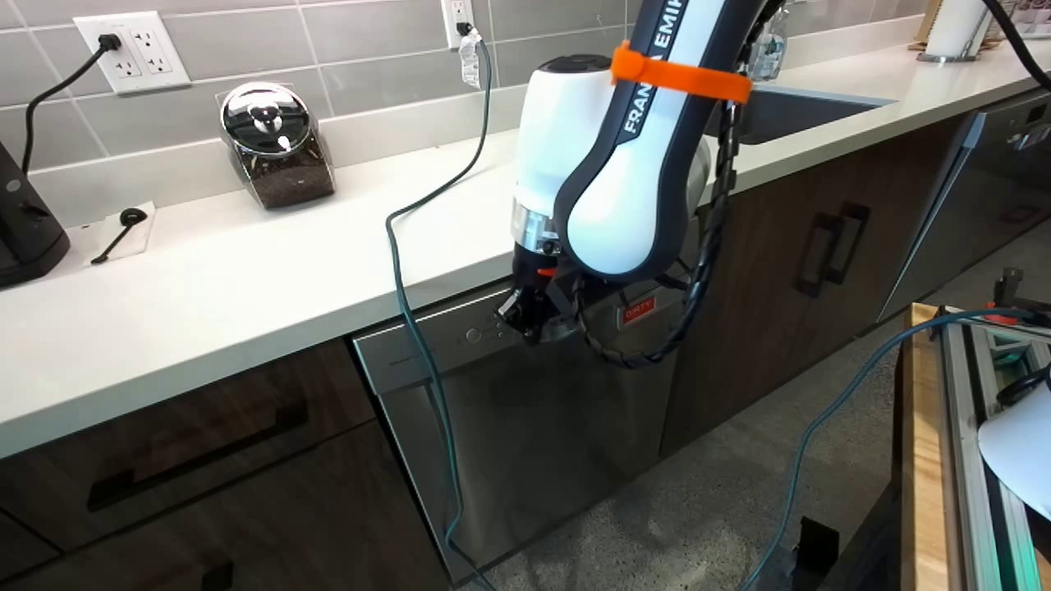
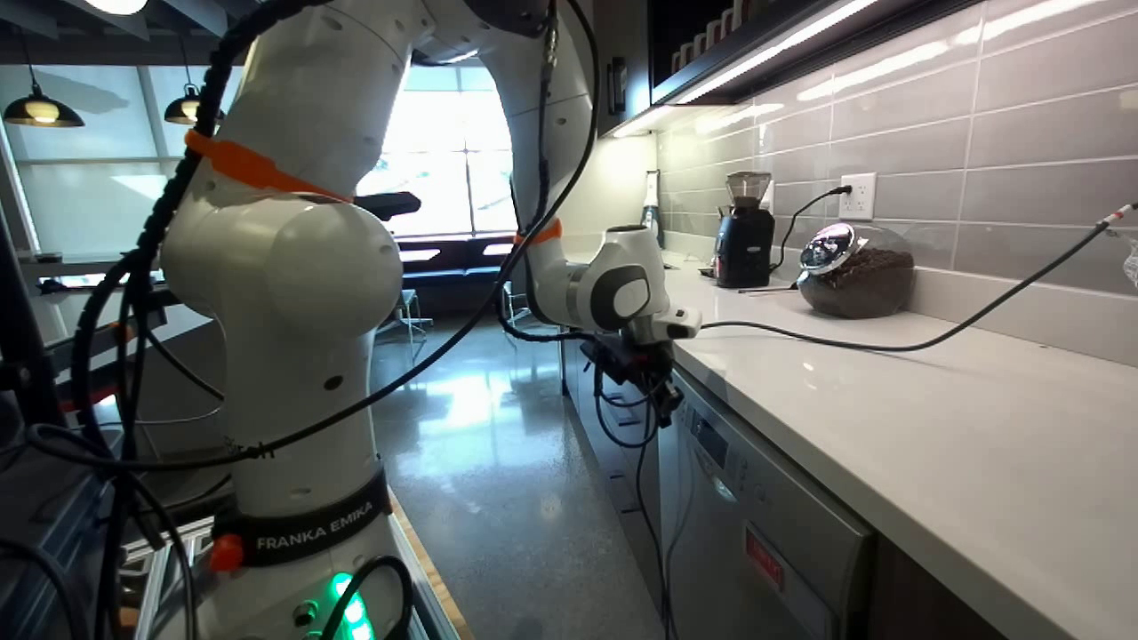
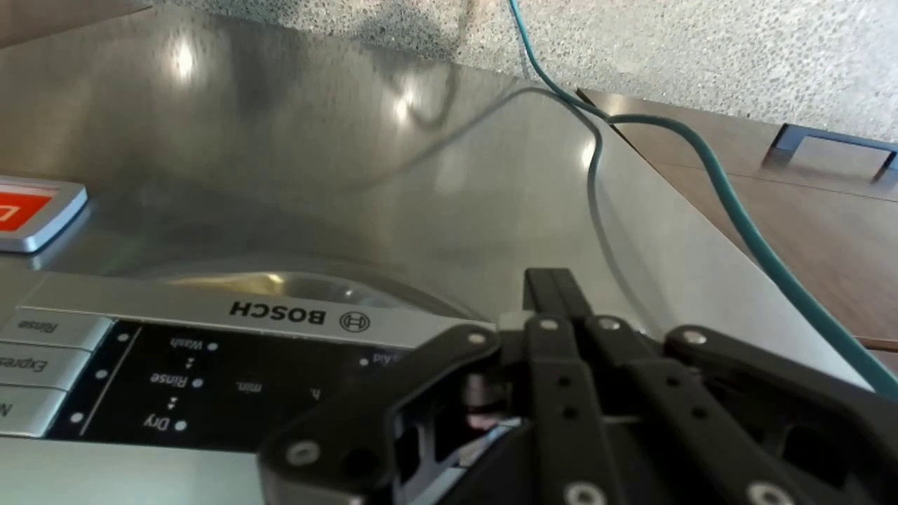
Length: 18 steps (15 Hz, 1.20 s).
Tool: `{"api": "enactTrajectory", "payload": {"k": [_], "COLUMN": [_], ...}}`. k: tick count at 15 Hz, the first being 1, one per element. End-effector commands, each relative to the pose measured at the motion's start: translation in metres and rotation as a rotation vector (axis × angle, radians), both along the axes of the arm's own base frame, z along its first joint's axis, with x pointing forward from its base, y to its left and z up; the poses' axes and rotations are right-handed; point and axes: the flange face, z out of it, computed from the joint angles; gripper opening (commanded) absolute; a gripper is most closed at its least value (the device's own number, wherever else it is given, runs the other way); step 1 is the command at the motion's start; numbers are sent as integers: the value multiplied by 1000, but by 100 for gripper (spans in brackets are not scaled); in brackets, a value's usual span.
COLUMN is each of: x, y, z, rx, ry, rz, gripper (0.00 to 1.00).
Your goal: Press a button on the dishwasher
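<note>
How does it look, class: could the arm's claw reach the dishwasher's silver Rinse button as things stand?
Probably yes: the wrist view shows no object blocking the way from the closed claw to the Rinse button, though it would likely need to cross the dark display first.

Below the front edge of the smooth, glossy countertop (image 1: pixel 246 279), the dishwasher (image 3: pixel 295 182) shows brushed, softly reflective metal beside wood-grained cabinet fronts (image 1: pixel 755 279), with glossy tiles (image 2: pixel 898 142) behind the back edge and the gripper (image 3: pixel 554 284) matt.
</note>
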Motion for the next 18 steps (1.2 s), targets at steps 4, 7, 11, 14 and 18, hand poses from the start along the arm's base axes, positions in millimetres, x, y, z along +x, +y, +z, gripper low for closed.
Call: {"api": "enactTrajectory", "payload": {"k": [4,7,11,14,18], "x": [4,5,6,8,12], "y": [-3,-6,-7,-8,-9], "z": [-2,-1,0,1,3], "rx": [-11,-10,-7,-1,8], "ry": [-28,-31,-36,-44,-55], "rz": [-54,-68,-78,-86,-99], "gripper": [0,0,0,0,0]}}
